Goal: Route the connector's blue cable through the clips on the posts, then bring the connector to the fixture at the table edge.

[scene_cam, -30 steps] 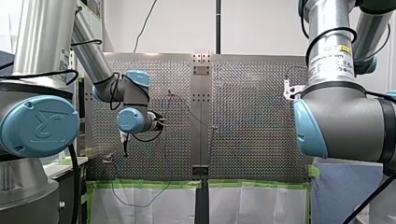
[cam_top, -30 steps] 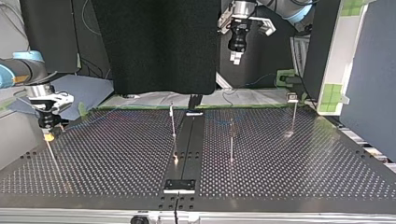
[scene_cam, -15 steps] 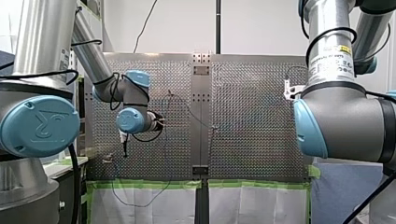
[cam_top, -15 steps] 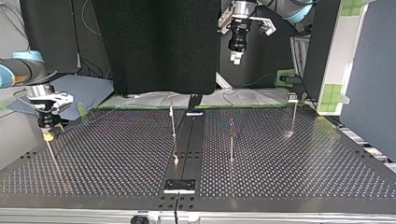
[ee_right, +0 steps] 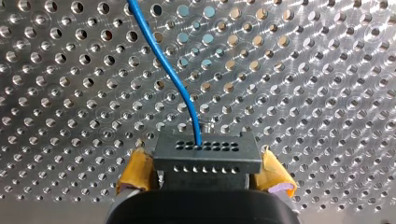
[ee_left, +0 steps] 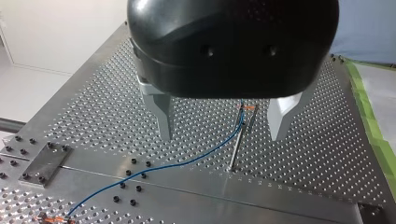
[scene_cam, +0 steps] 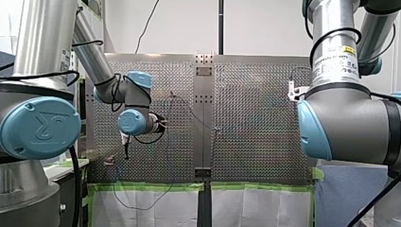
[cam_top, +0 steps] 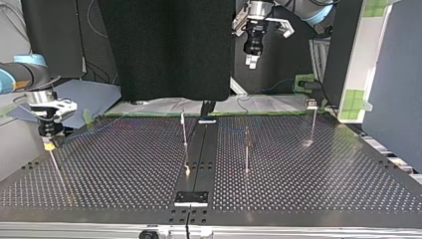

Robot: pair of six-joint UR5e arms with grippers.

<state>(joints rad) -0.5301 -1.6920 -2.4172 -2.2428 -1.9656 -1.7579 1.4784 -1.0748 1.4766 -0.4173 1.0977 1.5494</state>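
The connector (ee_right: 207,151) held low at the left of the bench (cam_top: 124,169), top view
My right pincer (cam_top: 49,143) grasps it, blue cable (ee_right: 177,79) running off over the holes; three posts (cam_top: 184,130) stand mid-bench; my left pincer (ee_left: 220,133) hangs released, high at right.

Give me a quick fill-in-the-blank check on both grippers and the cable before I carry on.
1. My left gripper stands ____, gripping nothing.
2. The connector is clamped between my right gripper's ____ pads.
3. The cable leaving the connector is ____.
Missing words: open; yellow; blue.
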